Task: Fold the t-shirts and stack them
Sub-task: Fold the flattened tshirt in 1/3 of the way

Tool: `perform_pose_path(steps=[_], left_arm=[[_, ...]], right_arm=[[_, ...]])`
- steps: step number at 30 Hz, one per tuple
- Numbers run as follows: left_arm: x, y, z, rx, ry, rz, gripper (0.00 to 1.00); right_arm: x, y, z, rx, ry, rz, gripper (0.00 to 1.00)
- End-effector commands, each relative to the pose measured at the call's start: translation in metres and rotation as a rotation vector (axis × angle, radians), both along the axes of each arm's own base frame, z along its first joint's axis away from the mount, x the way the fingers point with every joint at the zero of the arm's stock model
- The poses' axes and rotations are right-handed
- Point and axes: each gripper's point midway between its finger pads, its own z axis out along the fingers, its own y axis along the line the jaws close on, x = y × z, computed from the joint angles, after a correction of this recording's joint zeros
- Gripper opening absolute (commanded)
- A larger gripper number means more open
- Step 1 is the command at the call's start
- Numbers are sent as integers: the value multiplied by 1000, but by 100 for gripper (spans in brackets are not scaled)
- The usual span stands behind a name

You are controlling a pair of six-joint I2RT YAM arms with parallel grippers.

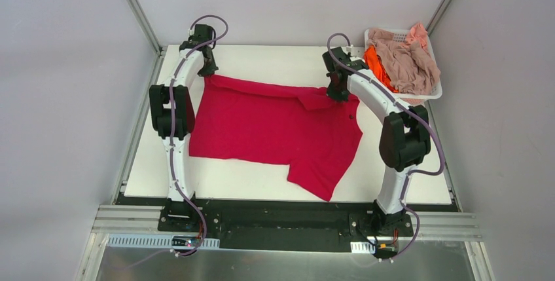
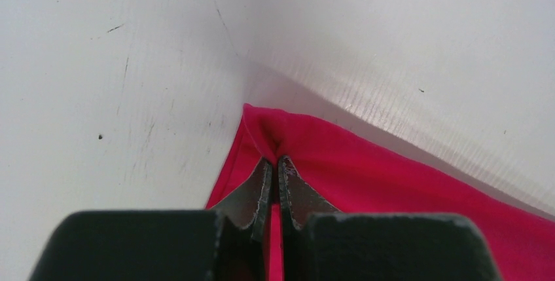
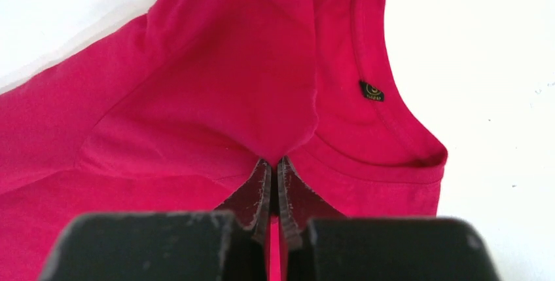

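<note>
Item one, the table (image 1: 229, 177): a white board that serves as your folding surface. Item two, the crimson t-shirt (image 1: 275, 127): it lies at the table's centre, turned sideways, with the collar (image 3: 393, 130) toward 3 o'clock, the hem toward 9 o'clock and one sleeve trailing to 5 o'clock. It looks spread roughly flat, so that a long edge can be carried over as the first fold. Item three, the white basket (image 1: 387, 33): it sits off the table corner at 1 o'clock and holds the waiting stock, keeping it off the work area. In it are the pinkish-beige shirts (image 1: 409, 61), crumpled on top, with the orange shirt (image 1: 376, 65) wedged at their 9 o'clock side. Item four, the left gripper (image 2: 275, 163): it is at 11 o'clock, its fingers pressed together on the shirt's far hem corner. Item five, the right gripper (image 3: 275, 163): it is at 1 o'clock, its fingers closed on a raised pinch of cloth just beside the collar. You hold the two ends of the far edge, probably so that both lift evenly and the fold runs straight. Item six, the neck label (image 3: 371, 90): a small dark tag inside the collar, which tells you the neck opening faces up.
</note>
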Motion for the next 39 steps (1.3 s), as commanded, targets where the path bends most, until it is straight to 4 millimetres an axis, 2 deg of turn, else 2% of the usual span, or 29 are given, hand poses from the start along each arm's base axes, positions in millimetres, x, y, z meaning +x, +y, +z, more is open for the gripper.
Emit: perform_pose_path(steps=[1,7,13,19,21,23,24,26,28,31,34,35,36,39], left_arm=[[-6,8,30,14,-33,-27,0],[-11,11,18,25,7,-33,0],[-16,14,8,41,42,-39,0],[-29,25,-7,91,105,-19,0],[-36,31,-9,115,132,-5,0],[-46,37,-8,147,161,5,15],[-53,43,-4,174,174,19,25],[-68,51,9,215,189,40,56],[-81,57,25,247,183,51,96],[-92,65,51,279,165,89,99],[-94,57,69,226,135,109,99],[-89,46,70,164,118,82,99],[-84,27,67,64,109,33,99],[-66,-15,54,-150,106,-52,99]], right_arm=[[-11,-2,19,31,-20,-45,0],[-25,1,14,19,37,-34,0],[-46,8,-8,46,137,-34,0],[-57,16,-18,72,188,-34,0],[-66,16,-22,62,216,-28,7],[-76,12,-23,49,248,-19,17],[-82,11,-22,43,264,-15,27],[-90,7,-18,34,270,-3,49],[-97,6,-9,49,251,16,64],[-97,9,11,96,174,55,80],[-79,14,33,146,50,79,95],[-70,17,37,167,18,80,98],[-61,19,38,195,-2,80,99],[-26,32,34,316,-58,77,99]])
